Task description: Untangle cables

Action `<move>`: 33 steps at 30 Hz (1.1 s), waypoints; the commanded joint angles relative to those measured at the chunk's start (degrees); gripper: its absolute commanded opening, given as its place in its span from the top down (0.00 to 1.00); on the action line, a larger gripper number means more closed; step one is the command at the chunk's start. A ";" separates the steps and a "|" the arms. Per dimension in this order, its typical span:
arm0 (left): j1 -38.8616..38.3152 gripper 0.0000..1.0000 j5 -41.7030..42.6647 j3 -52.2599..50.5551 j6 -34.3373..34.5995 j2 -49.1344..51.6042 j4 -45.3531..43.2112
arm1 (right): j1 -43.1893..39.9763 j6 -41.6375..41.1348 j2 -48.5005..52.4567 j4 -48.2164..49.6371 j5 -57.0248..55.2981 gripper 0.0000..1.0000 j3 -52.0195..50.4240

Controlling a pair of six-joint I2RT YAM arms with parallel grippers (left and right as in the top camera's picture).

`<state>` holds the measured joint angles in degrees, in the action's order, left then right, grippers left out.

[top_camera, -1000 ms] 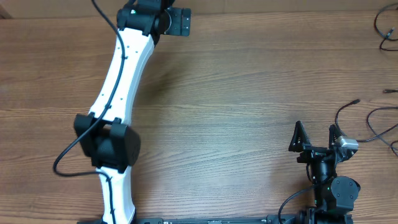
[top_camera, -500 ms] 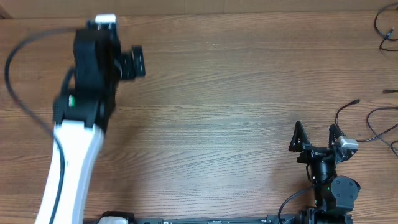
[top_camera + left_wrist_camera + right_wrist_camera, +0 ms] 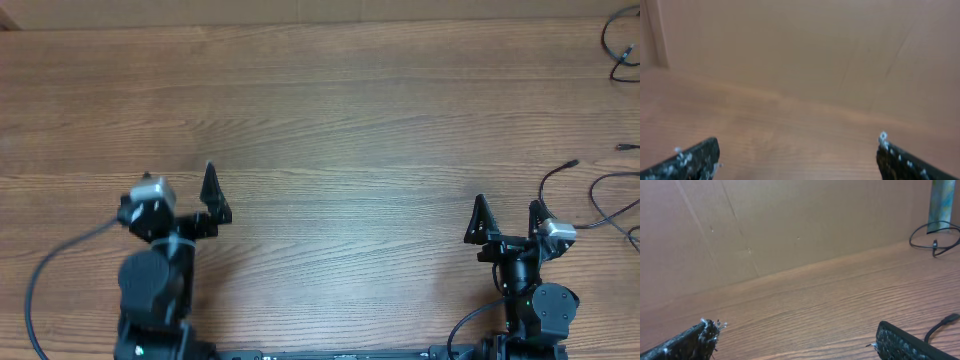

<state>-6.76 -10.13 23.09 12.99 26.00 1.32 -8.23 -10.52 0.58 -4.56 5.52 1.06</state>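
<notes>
I'm looking at a wood-grain table (image 3: 350,120) filling the overhead view, plain brown cardboard wall (image 3: 790,220) rising behind the table's far edge, soft even light falling.

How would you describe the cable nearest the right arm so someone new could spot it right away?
Start at the wooden table and go to its right side, just past the right tool. The cable rises there as a thin black curve ending in a small plug tip. Unlike the other cords at the table's right edge, it lies closest to the arm.

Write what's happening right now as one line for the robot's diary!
left hand: open, empty, near base | right hand: open, empty | cables: loose on table, far right, untouched
</notes>
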 commanded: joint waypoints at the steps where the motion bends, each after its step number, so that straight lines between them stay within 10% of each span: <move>1: -0.35 0.00 -0.35 -8.33 2.08 -8.20 -7.41 | -0.09 -0.39 -0.39 0.15 -0.81 0.00 -0.61; 16: 1.99 0.00 -0.79 -22.16 -1.44 -23.19 -17.49 | -0.09 -0.39 -0.39 0.15 -0.81 0.00 -0.61; 33: 5.62 0.00 2.01 -22.82 -10.49 -25.86 2.29 | -0.09 -0.39 -0.39 0.15 -0.81 0.00 -0.61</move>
<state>-2.46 -10.26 0.51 7.57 0.75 3.49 -8.21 -10.55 0.58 -4.62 5.50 1.04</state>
